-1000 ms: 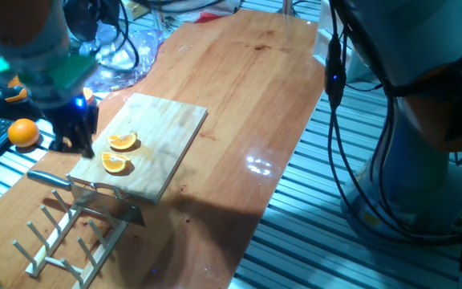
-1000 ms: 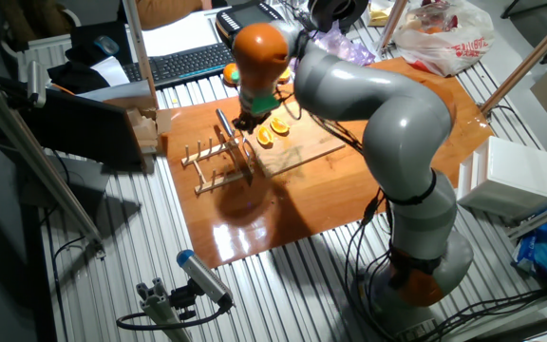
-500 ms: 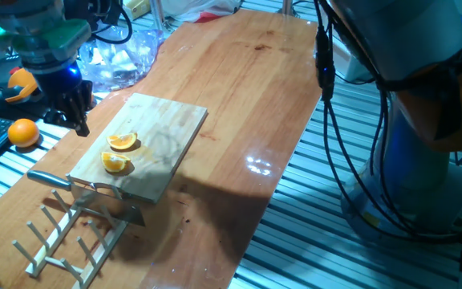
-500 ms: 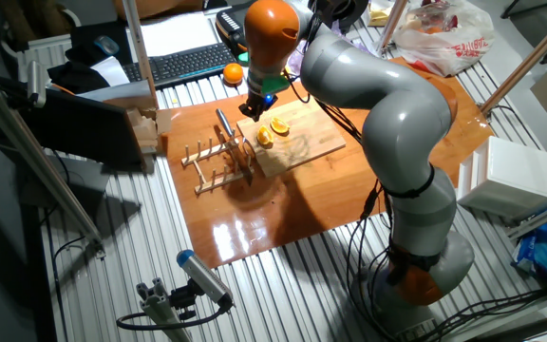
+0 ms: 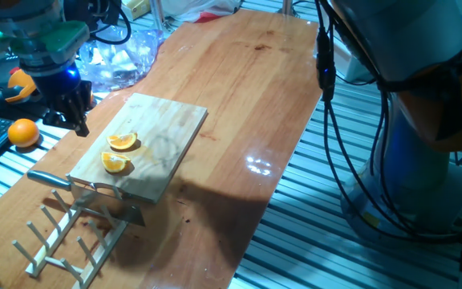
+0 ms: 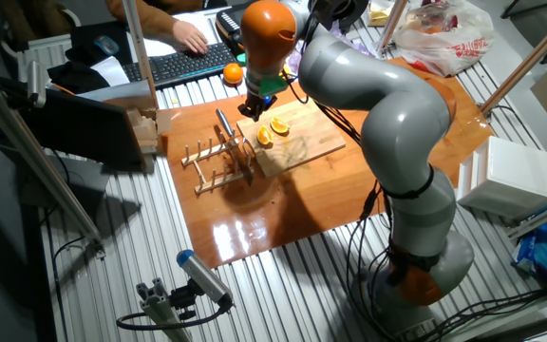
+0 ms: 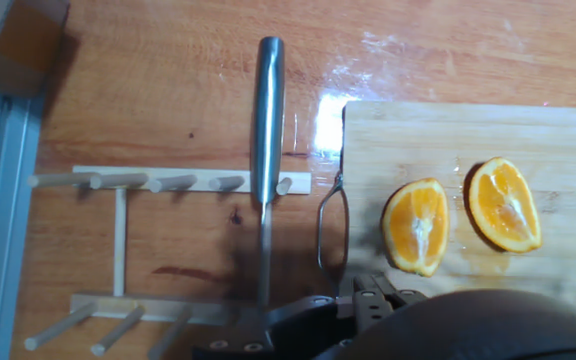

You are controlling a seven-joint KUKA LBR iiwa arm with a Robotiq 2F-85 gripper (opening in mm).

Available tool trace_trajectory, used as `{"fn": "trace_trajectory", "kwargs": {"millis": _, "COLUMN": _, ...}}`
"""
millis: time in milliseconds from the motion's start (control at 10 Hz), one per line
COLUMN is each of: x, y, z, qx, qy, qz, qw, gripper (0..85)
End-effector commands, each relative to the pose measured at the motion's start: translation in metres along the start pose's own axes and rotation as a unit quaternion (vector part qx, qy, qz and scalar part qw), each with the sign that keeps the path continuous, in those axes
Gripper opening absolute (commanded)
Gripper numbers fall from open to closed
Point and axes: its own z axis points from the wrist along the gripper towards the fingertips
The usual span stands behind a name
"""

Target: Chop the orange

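Observation:
The orange lies as two quarter wedges (image 5: 122, 142) (image 5: 115, 163) on the wooden cutting board (image 5: 167, 128), cut faces up. They also show in the other fixed view (image 6: 272, 131) and the hand view (image 7: 416, 226) (image 7: 505, 205). My gripper (image 5: 70, 116) hangs above the table's left edge, left of the board and apart from the wedges. It is shut and holds nothing. The knife (image 5: 50, 178) rests on the wooden peg rack (image 5: 62, 237), its steel handle (image 7: 267, 110) pointing away from the board.
A whole orange (image 5: 23, 132) and an orange-and-black tool (image 5: 6, 87) lie left of the board. A clear plastic bag (image 5: 123, 48) sits behind the board. A person's hand (image 6: 193, 38) rests on a keyboard beyond the table.
Over the last second my gripper rose and drew back from the board's left edge. The knife, rack and wedges have not moved. A person's hand has appeared at the keyboard.

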Motion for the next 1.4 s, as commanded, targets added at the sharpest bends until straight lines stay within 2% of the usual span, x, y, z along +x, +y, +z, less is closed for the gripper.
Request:
{"fn": "trace_trajectory", "kwargs": {"millis": 0, "x": -0.0009, "y": -0.0005, "z": 0.0005, "qx": -0.004, "qy": 0.000, "qz": 0.002, "qw": 1.0000, "gripper": 0.0}}
{"fn": "trace_trajectory", "kwargs": {"millis": 1300, "x": -0.0021, "y": -0.0006, "z": 0.0020, "qx": -0.008, "qy": 0.002, "qz": 0.001, "qw": 1.0000, "gripper": 0.0}}
